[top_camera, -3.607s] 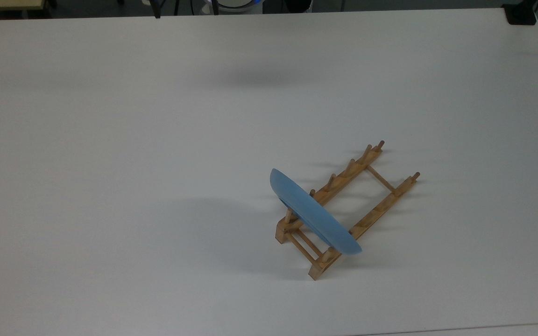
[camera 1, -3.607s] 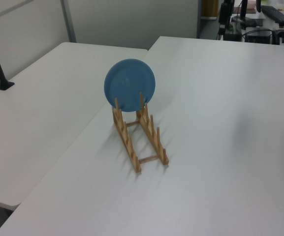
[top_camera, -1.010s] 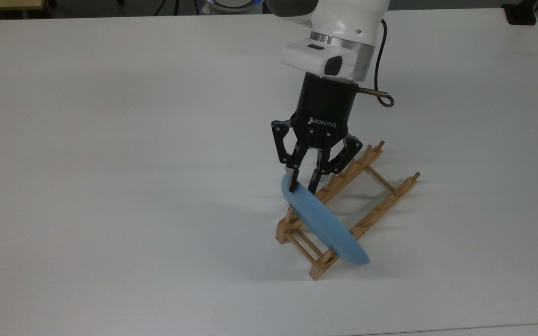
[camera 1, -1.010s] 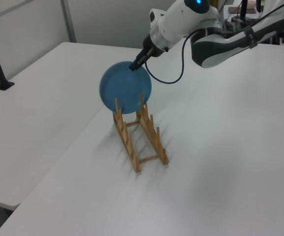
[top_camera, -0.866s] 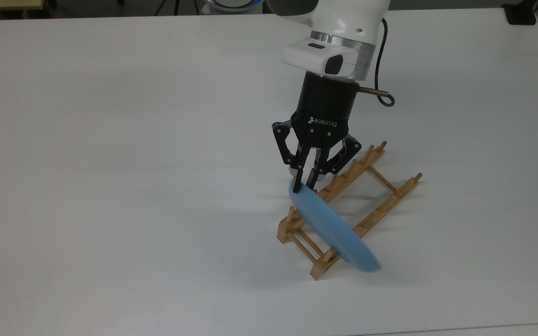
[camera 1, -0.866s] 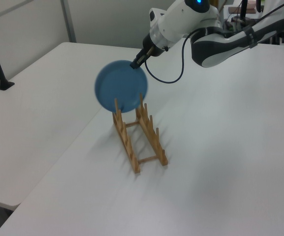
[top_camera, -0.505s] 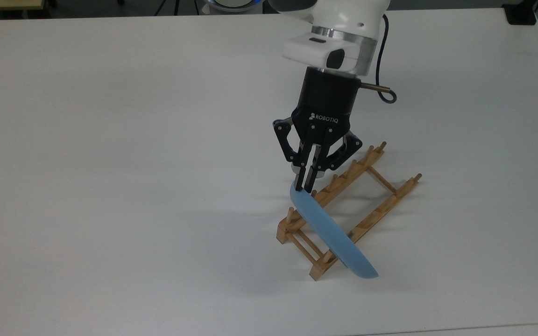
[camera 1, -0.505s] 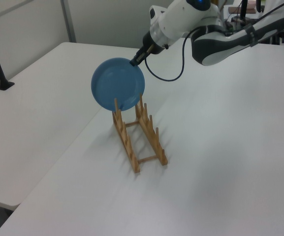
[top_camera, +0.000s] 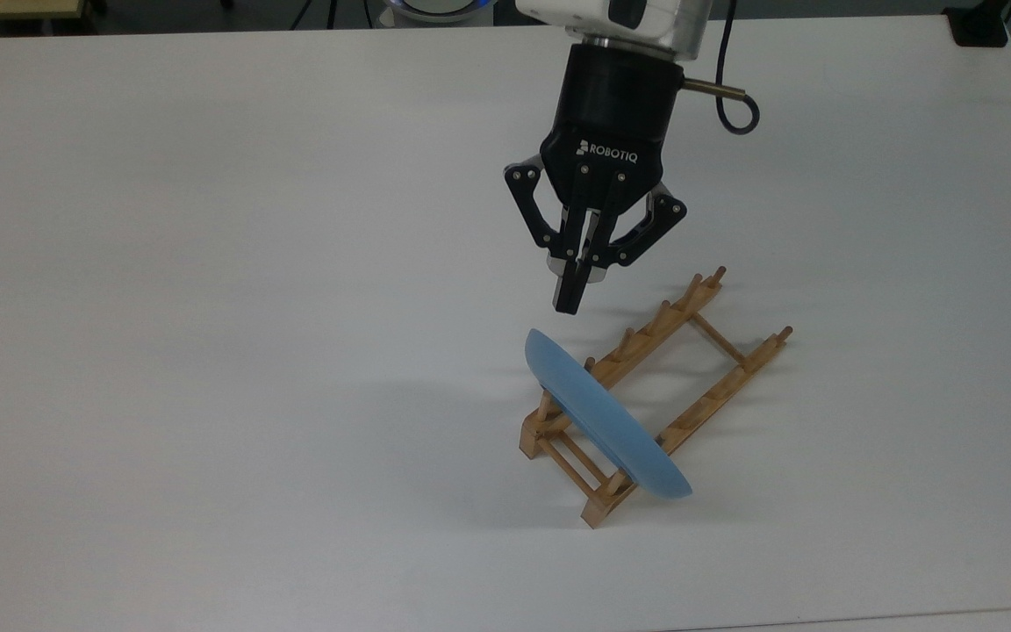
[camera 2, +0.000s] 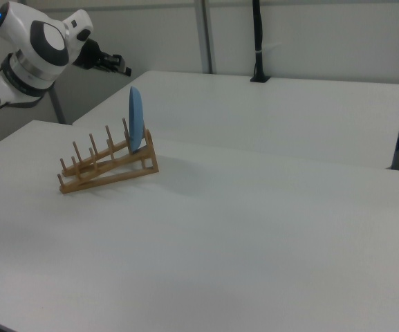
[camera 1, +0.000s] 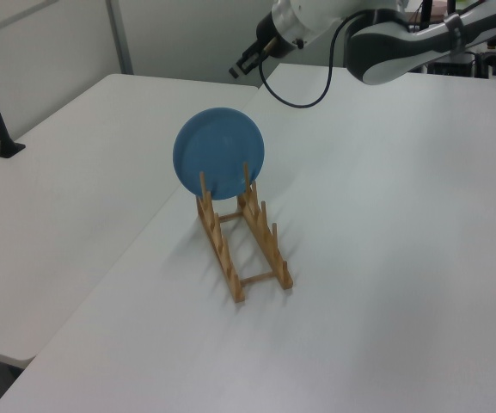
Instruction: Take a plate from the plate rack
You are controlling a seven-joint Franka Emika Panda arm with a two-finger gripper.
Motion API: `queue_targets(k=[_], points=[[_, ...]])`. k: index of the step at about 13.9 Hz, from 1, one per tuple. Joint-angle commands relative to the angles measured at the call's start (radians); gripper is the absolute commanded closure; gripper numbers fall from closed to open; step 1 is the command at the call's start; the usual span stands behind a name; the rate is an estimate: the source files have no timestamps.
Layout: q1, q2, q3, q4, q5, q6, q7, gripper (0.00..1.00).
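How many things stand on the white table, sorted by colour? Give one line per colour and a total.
Light blue: 1, the plate
Light-brown wood: 1, the plate rack
Total: 2

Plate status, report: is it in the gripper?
Gripper shut, empty, above rack. Plate upright in plate rack, not held. Nothing in the way.

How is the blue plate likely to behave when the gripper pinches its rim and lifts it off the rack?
The plate stands on edge between the plate rack's pegs, so it looks stiff. Its rim is thin and smooth, so shut fingertips could well slip off. Being round, it may roll or tip if nudged. The gripper hangs above it, shut and empty.
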Motion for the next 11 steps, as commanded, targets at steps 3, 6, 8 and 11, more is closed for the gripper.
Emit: queue_targets(k=[3, 6, 8, 11], points=[[0.006, -0.002, 0.001, -0.031, -0.024, -0.024, 0.025, 0.29], [0.012, 0.04, 0.001, -0.035, -0.032, -0.024, 0.027, 0.2], [0.013, 0.048, 0.001, -0.038, -0.047, -0.024, 0.028, 0.19], [0.022, 0.077, 0.002, -0.038, -0.084, -0.024, 0.031, 0.27]])
